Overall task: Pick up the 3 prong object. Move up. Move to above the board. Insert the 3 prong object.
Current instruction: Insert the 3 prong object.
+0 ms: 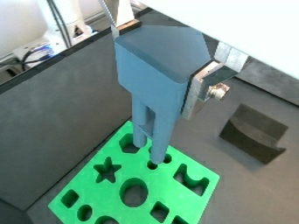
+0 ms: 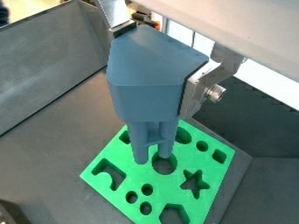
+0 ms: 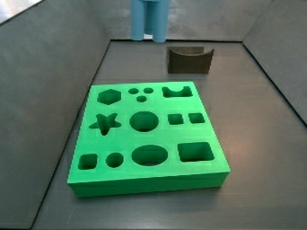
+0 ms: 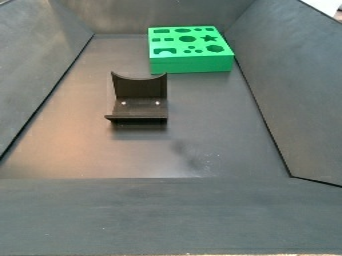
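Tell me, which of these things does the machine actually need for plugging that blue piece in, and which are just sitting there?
Needed for the job:
- the 3 prong object, blue-grey, clamped in the pincer, hanging above the board
- the board, bright green, with shaped holes
- the pincer itself, up over the board in both wrist views

Just lying about:
- the dark notched block, on the floor apart from the board
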Robot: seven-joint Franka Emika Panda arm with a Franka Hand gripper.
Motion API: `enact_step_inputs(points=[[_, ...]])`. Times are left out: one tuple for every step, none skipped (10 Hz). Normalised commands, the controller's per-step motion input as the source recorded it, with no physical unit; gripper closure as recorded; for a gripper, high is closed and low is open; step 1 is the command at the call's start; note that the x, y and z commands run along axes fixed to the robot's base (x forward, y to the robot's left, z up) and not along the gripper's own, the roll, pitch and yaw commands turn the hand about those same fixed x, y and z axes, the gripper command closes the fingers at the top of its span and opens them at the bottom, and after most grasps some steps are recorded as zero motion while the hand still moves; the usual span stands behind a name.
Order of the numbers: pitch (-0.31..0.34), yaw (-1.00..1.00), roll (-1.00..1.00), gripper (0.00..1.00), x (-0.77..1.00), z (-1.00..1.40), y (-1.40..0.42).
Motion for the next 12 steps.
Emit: enact_step_inputs(points=[[0.000, 0.00, -0.01, 1.00, 0.00, 0.00, 0.00], [0.000, -0.71, 0.00, 1.00, 0.07, 0.00, 0.00], [0.000, -1.00, 0.00, 1.00, 0.00, -0.12, 0.00], [0.000, -1.00, 0.00, 1.00, 0.00, -0.12, 0.00], [0.000, -1.00, 0.00, 1.00, 0.00, -0.12, 0.00], [0.000, -1.00, 0.00, 1.00, 0.00, -0.11, 0.00], [0.000, -1.00, 0.00, 1.00, 0.00, -0.12, 0.00], [0.000, -1.00, 0.00, 1.00, 0.00, -0.13, 0.00], [0.000, -1.00, 0.01, 1.00, 0.00, -0.14, 0.00], [0.000, -1.00, 0.01, 1.00, 0.00, -0.15, 0.00], [0.000, -1.00, 0.01, 1.00, 0.00, -0.15, 0.00], [0.000, -1.00, 0.01, 1.00, 0.00, -0.15, 0.00]])
